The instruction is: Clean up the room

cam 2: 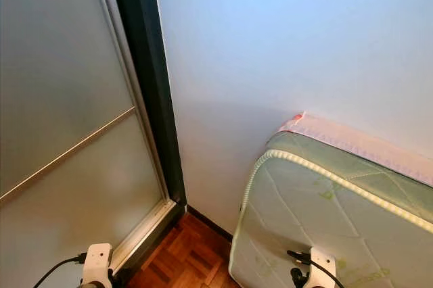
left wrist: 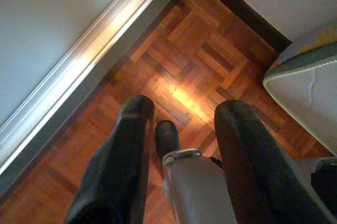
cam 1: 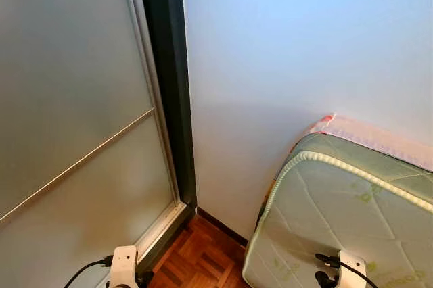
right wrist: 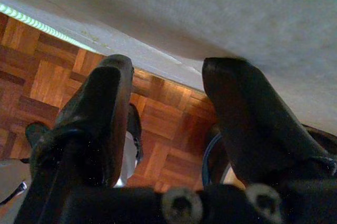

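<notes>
Green quilted mattress (cam 1: 338,220) looks bulky, floppy, best gripped at piped edge; left gripper (left wrist: 181,111) and right gripper (right wrist: 166,77) both spread, empty.

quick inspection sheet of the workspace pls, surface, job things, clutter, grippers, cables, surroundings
surface: reddish-brown wooden parquet floor, a bare strip between door and mattress
job's things: nothing seen that is plainly to be tidied
clutter: pale green quilted mattress standing on edge, leaning against the wall, with a pink layer behind it
grippers: left gripper open, hanging above the floor beside the door track; right gripper open, hanging close beside the mattress; both empty
cables: black cable plugged into the left wrist; another black cable at the right wrist
surroundings: frosted sliding door with dark frame, plain white wall, dark skirting board
</notes>
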You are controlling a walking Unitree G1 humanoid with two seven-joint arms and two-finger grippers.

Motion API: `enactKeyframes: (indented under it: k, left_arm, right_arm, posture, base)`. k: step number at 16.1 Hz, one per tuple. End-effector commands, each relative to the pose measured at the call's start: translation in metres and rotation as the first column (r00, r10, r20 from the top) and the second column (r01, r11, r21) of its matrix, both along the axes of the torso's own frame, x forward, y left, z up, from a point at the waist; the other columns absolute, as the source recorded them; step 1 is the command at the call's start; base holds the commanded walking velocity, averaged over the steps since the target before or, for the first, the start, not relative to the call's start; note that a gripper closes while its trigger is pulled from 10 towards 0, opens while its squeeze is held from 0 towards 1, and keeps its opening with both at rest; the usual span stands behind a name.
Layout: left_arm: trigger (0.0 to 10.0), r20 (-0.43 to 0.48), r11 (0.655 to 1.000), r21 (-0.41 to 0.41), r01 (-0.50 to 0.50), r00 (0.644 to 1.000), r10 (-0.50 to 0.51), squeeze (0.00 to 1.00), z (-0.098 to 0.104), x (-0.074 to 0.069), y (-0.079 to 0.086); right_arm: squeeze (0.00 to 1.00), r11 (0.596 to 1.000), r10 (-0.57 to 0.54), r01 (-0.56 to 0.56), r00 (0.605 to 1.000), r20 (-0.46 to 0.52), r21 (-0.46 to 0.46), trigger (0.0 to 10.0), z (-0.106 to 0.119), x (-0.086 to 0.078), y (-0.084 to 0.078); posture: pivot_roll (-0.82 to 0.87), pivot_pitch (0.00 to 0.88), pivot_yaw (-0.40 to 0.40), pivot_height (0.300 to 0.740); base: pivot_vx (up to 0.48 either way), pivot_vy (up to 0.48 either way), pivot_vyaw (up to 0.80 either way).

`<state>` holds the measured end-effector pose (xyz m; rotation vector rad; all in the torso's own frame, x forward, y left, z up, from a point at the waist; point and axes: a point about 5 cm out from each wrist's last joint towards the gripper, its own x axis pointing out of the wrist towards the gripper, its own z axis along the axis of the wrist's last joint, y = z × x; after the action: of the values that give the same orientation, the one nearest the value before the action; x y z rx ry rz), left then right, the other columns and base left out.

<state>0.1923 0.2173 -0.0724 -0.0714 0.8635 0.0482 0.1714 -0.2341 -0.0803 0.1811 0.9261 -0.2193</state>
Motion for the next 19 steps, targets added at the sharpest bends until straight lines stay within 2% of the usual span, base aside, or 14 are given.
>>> enactKeyframes:
  k: [1,5,17,19]
  left_arm:
    - [10.0,-0.017,1.0,0.0,0.0,1.0,0.0,0.0,-0.0022,-0.0045,0.0012]
    - [10.0,-0.023,1.0,0.003,0.015,1.0,-0.015,0.0,-0.0024,-0.0053,0.0016]
    - [10.0,-0.046,1.0,0.013,0.028,0.999,-0.028,0.0,-0.0053,-0.0117,0.0033]
    - [10.0,-0.049,0.999,0.015,0.029,0.998,-0.028,0.0,-0.0055,-0.0123,0.0037]
  right_arm:
    - [0.0,1.0,0.0,0.0,1.0,0.026,-0.001,10.0,0.0033,0.0062,-0.0007]
    - [0.0,1.0,0.0,0.0,1.0,0.005,0.007,10.0,-0.0001,-0.0005,0.0006]
    - [0.0,1.0,0.006,-0.006,1.0,-0.005,0.016,10.0,-0.0019,-0.0027,0.0036]
    - [0.0,1.0,0.004,-0.004,1.0,-0.006,0.017,10.0,-0.0021,-0.0032,0.0034]
  posture:
    - [-0.05,0.0,-0.038,0.74]
    - [-0.06,0.0,-0.028,0.74]
    - [-0.05,0.0,-0.024,0.74]
    - [-0.05,0.0,-0.023,0.74]
  base:
    - [0.0,0.0,0.0]
    - [0.0,0.0,0.0]
    - [0.0,0.0,0.0]
    - [-0.246,0.0,0.0]
